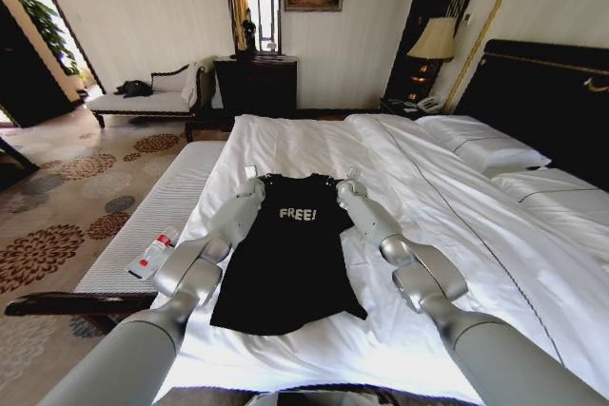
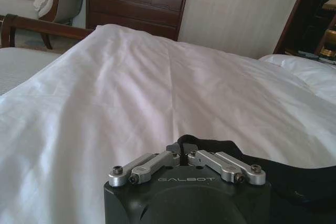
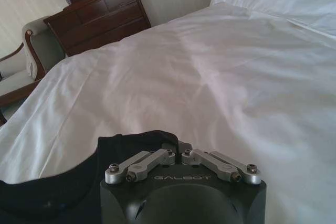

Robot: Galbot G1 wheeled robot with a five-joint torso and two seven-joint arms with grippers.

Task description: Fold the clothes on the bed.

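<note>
my left gripper (image 1: 251, 174) and right gripper (image 1: 351, 176), mid-frame, seem pinched shut on the far shoulders of the black cotton "free!" t-shirt (image 1: 290, 259), spread flat on the white-duveted bed (image 1: 428, 216) for folding.

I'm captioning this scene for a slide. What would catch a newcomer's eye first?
A black T-shirt with pale "FREE!" lettering lies flat on the white bed, stark against the duvet. Both arms reach along its sides: the left gripper is at one shoulder corner and the right gripper at the other, each shut on the cloth.
</note>
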